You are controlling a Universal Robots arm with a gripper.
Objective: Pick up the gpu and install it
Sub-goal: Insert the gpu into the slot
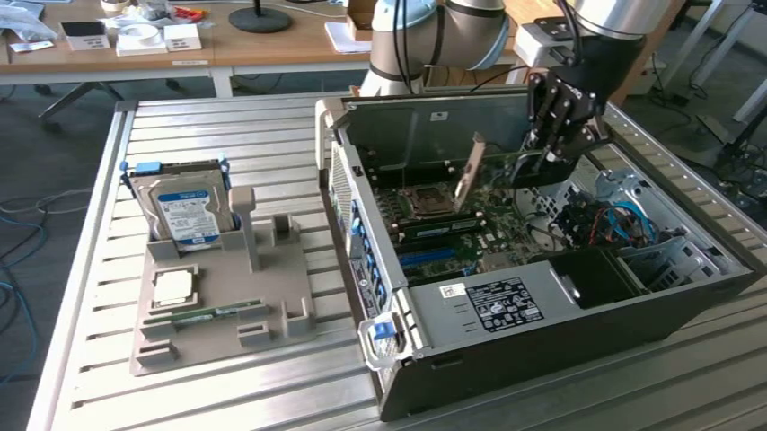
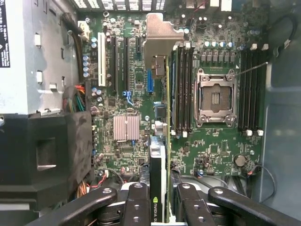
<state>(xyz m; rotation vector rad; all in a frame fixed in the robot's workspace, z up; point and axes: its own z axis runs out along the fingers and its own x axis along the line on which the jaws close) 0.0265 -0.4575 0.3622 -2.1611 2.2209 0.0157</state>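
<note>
— Slatted metal table (image 1: 215,126), with desks and clutter behind it. What's on it?

— In the exterior view, an open computer case (image 1: 671,314) sits toward the table's edge on the exterior view's right. A grey tray (image 1: 215,332) with a hard drive (image 1: 186,211) standing in it sits toward the opposite edge. The pincer (image 1: 545,166) reaches down into the case, clamped on the gpu (image 1: 504,169). The gpu stands on edge above the motherboard (image 1: 444,229), its bracket (image 1: 472,169) on the end away from the pincer.

— And the wrist view?

— Fingers (image 2: 136,202) press both faces of the gpu, seen edge-on. It hangs over the board between the long slots (image 2: 114,63) and the memory slots (image 2: 182,84).

— Which step?

— Pickup looks done, so I'd judge this is the install, with the gpu not yet seated. I can't tell whether it touches a slot. Seating calls for its lower edge square over the slot and the bracket against the case's rear.
</note>
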